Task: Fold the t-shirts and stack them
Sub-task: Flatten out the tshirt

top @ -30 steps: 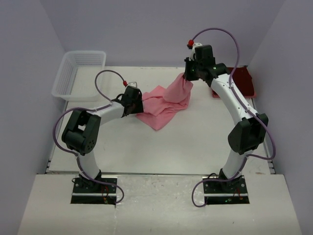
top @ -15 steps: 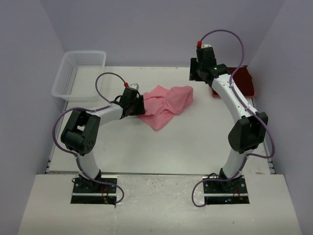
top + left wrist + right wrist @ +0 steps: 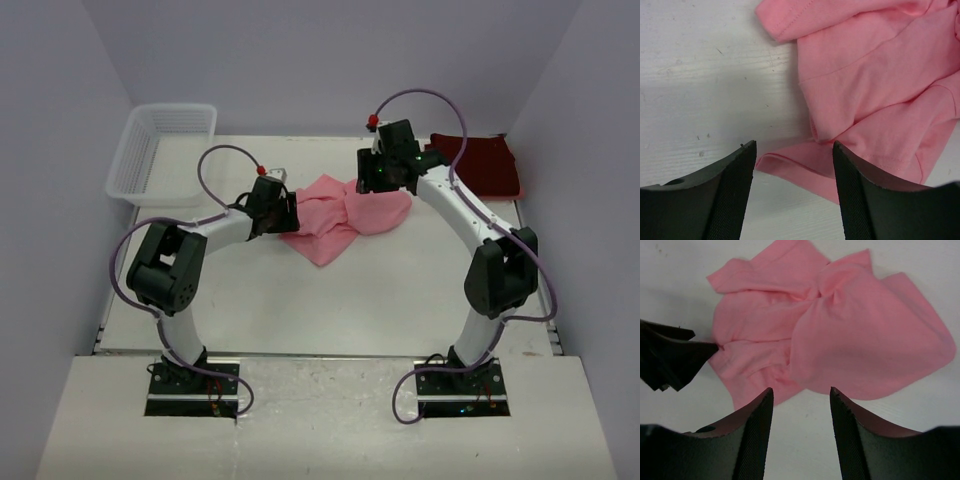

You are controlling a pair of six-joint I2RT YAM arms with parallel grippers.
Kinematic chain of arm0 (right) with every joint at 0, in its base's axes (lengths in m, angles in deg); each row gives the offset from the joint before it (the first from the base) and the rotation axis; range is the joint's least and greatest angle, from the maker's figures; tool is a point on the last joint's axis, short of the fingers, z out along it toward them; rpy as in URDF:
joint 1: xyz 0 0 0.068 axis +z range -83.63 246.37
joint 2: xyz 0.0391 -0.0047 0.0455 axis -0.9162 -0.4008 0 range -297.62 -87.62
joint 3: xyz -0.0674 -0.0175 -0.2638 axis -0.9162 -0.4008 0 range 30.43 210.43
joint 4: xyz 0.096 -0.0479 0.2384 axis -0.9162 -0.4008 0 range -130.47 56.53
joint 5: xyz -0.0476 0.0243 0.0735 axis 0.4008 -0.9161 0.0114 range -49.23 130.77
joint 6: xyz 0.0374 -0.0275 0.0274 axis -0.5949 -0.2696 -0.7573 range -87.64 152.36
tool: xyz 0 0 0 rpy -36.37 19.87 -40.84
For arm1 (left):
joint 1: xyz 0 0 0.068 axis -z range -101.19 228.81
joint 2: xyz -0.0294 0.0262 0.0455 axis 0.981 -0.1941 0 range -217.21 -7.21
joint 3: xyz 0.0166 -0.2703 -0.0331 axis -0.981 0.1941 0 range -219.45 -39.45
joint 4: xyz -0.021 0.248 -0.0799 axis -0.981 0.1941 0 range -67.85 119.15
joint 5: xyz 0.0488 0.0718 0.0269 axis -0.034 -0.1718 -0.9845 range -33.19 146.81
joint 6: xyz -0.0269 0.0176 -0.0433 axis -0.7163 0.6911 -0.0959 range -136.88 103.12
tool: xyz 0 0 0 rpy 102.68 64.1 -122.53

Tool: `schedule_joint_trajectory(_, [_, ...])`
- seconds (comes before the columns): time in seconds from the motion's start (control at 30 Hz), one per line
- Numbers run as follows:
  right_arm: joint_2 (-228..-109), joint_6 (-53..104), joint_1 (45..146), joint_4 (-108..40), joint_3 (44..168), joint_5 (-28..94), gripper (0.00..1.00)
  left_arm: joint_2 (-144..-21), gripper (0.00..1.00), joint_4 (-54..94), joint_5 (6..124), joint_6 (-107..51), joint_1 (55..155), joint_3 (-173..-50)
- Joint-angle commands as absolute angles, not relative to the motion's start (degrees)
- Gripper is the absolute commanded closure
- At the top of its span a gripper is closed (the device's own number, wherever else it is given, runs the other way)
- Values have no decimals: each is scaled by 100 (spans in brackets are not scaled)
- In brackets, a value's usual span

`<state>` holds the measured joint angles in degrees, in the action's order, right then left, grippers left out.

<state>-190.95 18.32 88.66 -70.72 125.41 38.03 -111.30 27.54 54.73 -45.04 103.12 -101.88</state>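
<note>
The light pink t-shirt [image 3: 340, 212] lies crumpled in a loose heap on the white table, toward the back middle. My left gripper [image 3: 290, 216] sits low at its left edge, open, with a folded hem of the pink t-shirt [image 3: 875, 75] lying between the left gripper's [image 3: 794, 145] fingertips, not pinched. My right gripper [image 3: 376, 182] hovers over the heap's far right side, open and empty. In the right wrist view the pink t-shirt [image 3: 840, 335] spreads out beyond the right gripper [image 3: 801, 390]. The dark maroon t-shirt [image 3: 480, 165] lies at the back right corner.
A white lattice basket [image 3: 160, 150] stands at the back left corner. The left gripper's dark fingers [image 3: 670, 357] show at the left in the right wrist view, touching the pink cloth's edge. Grey walls close in the table on three sides.
My right gripper opened and let go of the pink t-shirt, which dropped onto the table. The right arm then swung left, uncovering the maroon t-shirt. The left gripper barely moved.
</note>
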Motion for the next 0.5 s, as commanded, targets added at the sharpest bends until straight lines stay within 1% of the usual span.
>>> schedule_joint_trajectory(0.0, [-18896, 1689, 8914, -6696, 12150, 3436, 50, -11311, 36, 2620, 5646, -4316, 10271, -10422])
schedule_joint_trajectory(0.1, [-18843, 1619, 8922, -6563, 11947, 3190, 50, -11330, 34, 2444, 5935, -4307, 10271, -10352])
schedule_joint_trajectory(0.13, [-18878, 1601, 8931, -6607, 11955, 3137, 50, -11321, 32, 2365, 6014, -4333, 10271, -10308])
schedule_joint_trajectory(0.27, [-19123, 1479, 8957, -6695, 12017, 3294, 50, -11303, 28, 1944, 6559, -4491, 10280, -10150])
schedule_joint_trajectory(0.47, [-19905, 1382, 8957, -7134, 12491, 3752, 49, -11409, 28, 1697, 7043, -4676, 10280, -10097])
